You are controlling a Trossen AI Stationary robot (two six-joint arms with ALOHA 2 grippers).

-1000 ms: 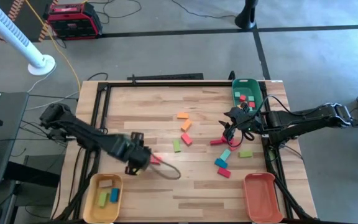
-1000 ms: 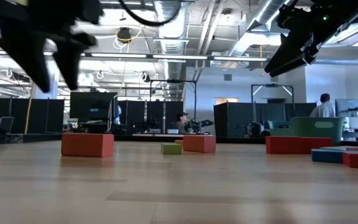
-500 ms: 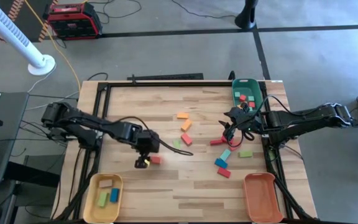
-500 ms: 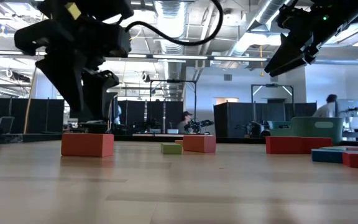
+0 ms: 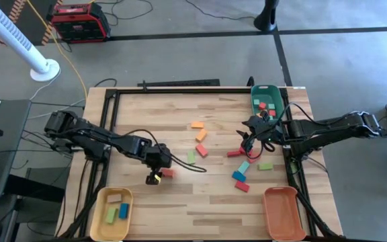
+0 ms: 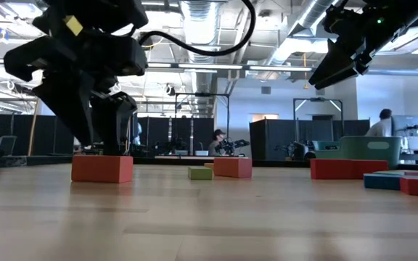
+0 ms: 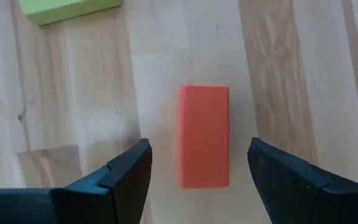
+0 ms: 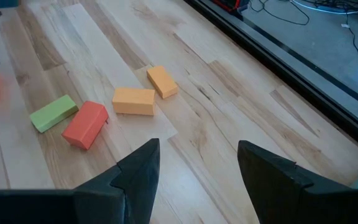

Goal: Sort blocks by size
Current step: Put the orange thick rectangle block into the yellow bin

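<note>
- The high view looks straight down from well above, taking in the whole pale wooden plank table (image 5: 180,121) and the grey floor around it.
- The low view sits at table-top height, very near the planks, facing level across them into a large room; a red rectangular block (image 6: 101,168) stands close in front.
- The left wrist view faces steeply down from close above the wood, past its own dark pincer (image 7: 197,168), onto that same red block (image 7: 204,135), also seen from overhead (image 5: 167,173).
- The right wrist view looks obliquely across the table from higher up, sharing 2 orange blocks (image 8: 148,92) with the high view (image 5: 199,130).
</note>
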